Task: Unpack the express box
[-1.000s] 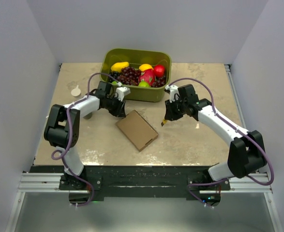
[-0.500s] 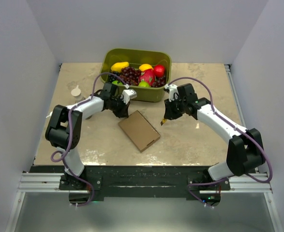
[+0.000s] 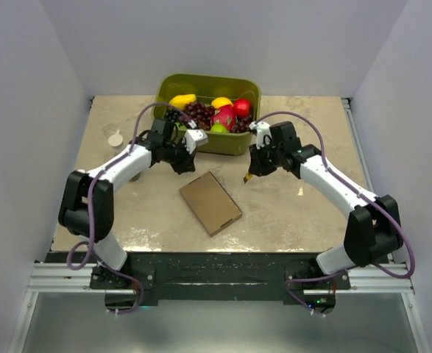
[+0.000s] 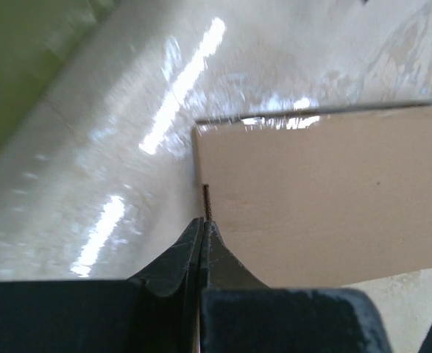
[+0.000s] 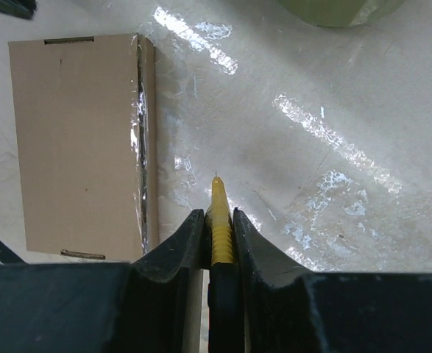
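Note:
The express box [image 3: 210,204] lies flat and closed on the table, a thin brown cardboard mailer. It also shows in the left wrist view [image 4: 326,191] and the right wrist view [image 5: 76,140]. My left gripper [image 3: 184,165] is shut and empty, its tips [image 4: 203,222] in the air above the box's far-left short edge, beside a small slot. My right gripper [image 3: 251,170] is shut on a yellow and black utility knife [image 5: 220,217]. The knife's tip points down at bare table, to the right of the box's long taped edge.
An olive-green tub [image 3: 208,114] of fruit stands at the back, just behind both grippers; its wall shows in the left wrist view [image 4: 24,51]. The white pump top of a standing bottle shows at the far left. White walls close in the table on three sides.
The box has slid slightly toward the near right. My left gripper has drawn back from it toward the tub. My right gripper with the knife has moved slightly back.

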